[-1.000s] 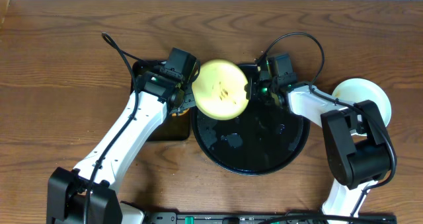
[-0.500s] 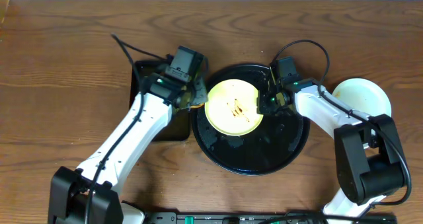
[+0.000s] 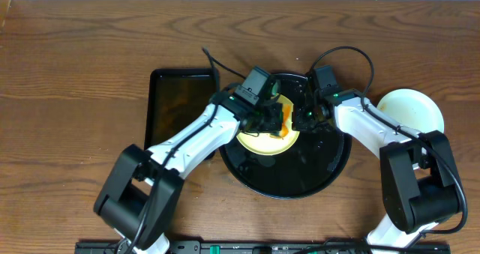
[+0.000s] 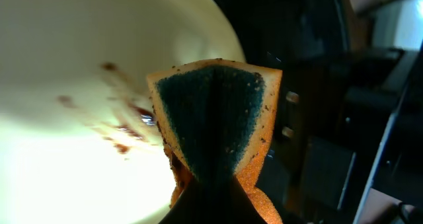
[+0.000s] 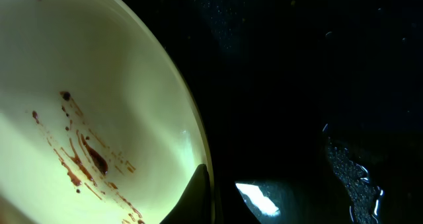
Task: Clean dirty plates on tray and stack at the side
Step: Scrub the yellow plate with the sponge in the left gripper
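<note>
A pale yellow plate (image 3: 259, 141) with brown sauce smears lies in the round black tray (image 3: 300, 175); it also shows in the left wrist view (image 4: 59, 85) and the right wrist view (image 5: 79, 118). My left gripper (image 3: 274, 119) is shut on an orange sponge with a dark green face (image 4: 211, 118) and holds it over the plate's right part. My right gripper (image 3: 300, 119) is shut on the plate's right rim (image 5: 201, 184). A stack of pale plates (image 3: 412, 108) sits on the table to the right of the tray.
A smaller rectangular black tray (image 3: 176, 108) lies left of the round tray. The round tray's floor is wet, with droplets (image 5: 350, 164). Cables loop above both wrists.
The plate came down from a raised tilt onto the round tray. My left arm swung right from the rectangular tray and brought the sponge over the plate. My right gripper stayed on the rim.
</note>
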{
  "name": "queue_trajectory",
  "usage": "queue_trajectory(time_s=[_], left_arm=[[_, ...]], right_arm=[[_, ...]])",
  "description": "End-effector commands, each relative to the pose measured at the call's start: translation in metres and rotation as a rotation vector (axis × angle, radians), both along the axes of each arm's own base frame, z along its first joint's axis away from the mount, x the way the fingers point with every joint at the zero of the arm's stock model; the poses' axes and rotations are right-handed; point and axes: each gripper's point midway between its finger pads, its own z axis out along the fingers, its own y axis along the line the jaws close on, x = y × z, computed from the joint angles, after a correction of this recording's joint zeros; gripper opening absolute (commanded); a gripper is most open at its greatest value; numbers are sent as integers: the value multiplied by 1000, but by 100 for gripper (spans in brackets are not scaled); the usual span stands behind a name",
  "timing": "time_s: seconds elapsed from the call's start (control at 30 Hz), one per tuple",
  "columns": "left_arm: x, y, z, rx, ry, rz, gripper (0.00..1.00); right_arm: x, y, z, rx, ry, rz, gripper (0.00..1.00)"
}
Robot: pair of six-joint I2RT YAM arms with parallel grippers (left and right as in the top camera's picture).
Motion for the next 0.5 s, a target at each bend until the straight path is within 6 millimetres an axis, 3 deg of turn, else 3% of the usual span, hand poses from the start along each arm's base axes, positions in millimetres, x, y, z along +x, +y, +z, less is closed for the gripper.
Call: queue_trajectory(time_s=[0.0,0.47], left_arm=[[-9,-18,-7,-75,70,-48,8],[-6,-23,-48,-59,122,-46,8]], right_arm=[[-10,-10,-9,-65,17,8,1],[-10,-10,-9,-65,17,7,1]])
